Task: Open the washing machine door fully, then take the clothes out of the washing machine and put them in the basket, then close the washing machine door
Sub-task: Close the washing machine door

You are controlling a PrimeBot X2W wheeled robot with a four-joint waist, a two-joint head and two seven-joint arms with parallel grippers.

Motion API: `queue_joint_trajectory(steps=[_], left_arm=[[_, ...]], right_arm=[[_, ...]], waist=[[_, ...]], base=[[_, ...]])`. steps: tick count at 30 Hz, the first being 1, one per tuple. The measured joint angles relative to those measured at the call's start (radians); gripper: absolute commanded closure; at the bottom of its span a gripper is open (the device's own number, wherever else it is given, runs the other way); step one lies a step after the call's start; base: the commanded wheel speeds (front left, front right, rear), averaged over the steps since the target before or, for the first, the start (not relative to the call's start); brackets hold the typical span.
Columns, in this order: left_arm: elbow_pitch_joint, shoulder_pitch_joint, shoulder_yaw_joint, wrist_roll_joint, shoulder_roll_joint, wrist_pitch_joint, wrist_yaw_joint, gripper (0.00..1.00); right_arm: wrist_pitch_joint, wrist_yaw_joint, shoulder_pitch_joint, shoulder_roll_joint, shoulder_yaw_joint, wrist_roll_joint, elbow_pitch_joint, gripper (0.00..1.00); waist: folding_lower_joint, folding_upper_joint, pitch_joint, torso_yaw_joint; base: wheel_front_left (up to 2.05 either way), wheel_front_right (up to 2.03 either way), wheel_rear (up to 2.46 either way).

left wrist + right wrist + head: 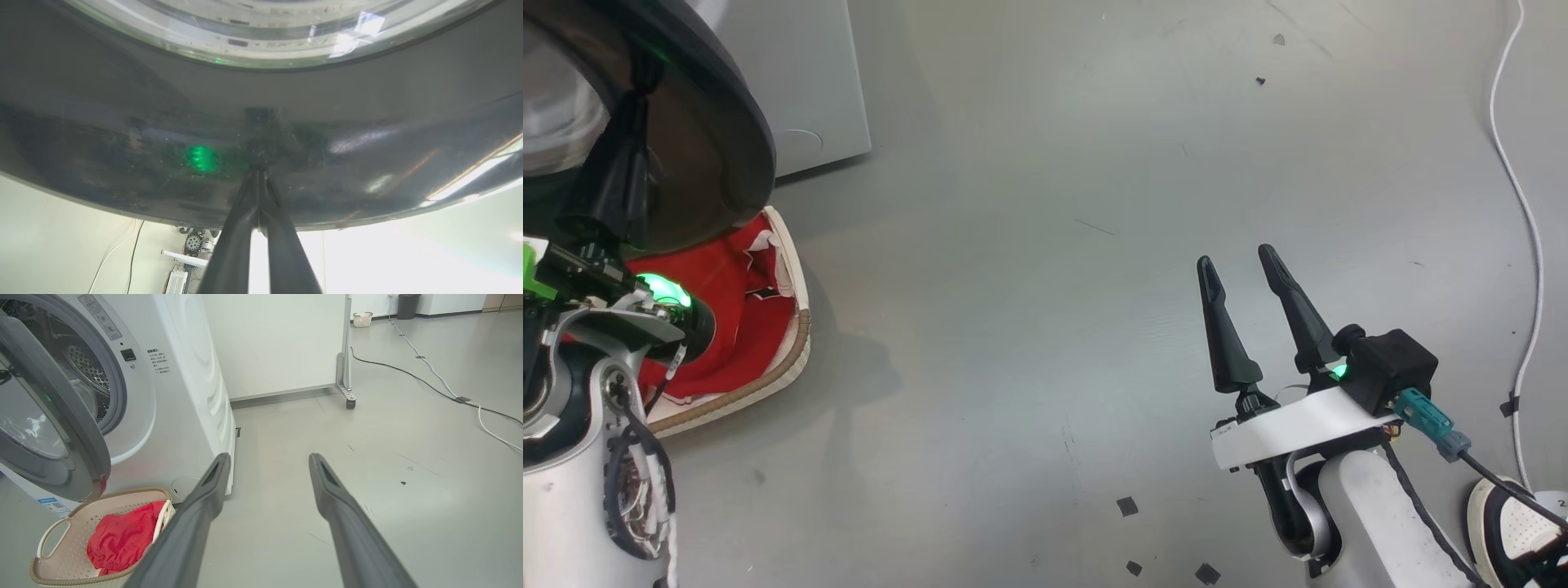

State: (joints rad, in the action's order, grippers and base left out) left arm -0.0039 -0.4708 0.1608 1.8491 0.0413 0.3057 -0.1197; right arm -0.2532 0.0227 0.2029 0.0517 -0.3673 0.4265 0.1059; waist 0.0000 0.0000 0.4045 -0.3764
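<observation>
Probably on the last step: shutting the washing machine door (731,139). Push with the left gripper (258,176), fingers pressed together with nothing between, tips touching the glossy black rim (367,122) below the glass bowl (261,32). Press square to that slick surface to avoid sliding off, and follow the door's swing toward the washing machine (179,400) until latched. Mind the basket (799,343) just beneath the door's lower edge, on the floor (1054,245) against the machine's front, with the red clothes (731,318) inside. Leave the right gripper (1235,257), spread wide and holding nothing, over bare floor well apart on the right.
</observation>
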Motion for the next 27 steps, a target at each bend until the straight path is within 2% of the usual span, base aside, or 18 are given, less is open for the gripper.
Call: queue_joint_trajectory(steps=[7,19,24,27], left_arm=[[0.034,-0.034,-0.025,0.007,-0.003,-0.008,-0.007,1.0],[0.088,-0.02,-0.114,0.012,-0.007,0.051,-0.006,1.0],[0.095,0.038,-0.178,-0.023,-0.005,0.096,0.015,1.0],[0.105,0.077,-0.213,-0.075,0.02,0.11,0.041,1.0]], right_arm=[[0.0,-0.01,0.0,-0.003,0.019,0.0,-0.012,0.0],[0.0,-0.007,0.001,-0.003,0.052,-0.028,-0.021,0.0],[0.0,0.0,0.001,-0.003,0.071,-0.053,-0.012,0.0],[0.0,0.007,0.0,-0.003,0.081,-0.062,-0.001,0.0]], waist=[[0.0,0.0001,0.007,-0.005],[0.0,0.0,-0.03,0.069],[0.0,0.0,-0.054,0.12],[0.0,0.0,-0.071,0.154]], base=[[0.0,0.0,0.0],[0.0,0.0,0.0],[0.0,0.0,0.0],[0.0,0.0,0.0]])
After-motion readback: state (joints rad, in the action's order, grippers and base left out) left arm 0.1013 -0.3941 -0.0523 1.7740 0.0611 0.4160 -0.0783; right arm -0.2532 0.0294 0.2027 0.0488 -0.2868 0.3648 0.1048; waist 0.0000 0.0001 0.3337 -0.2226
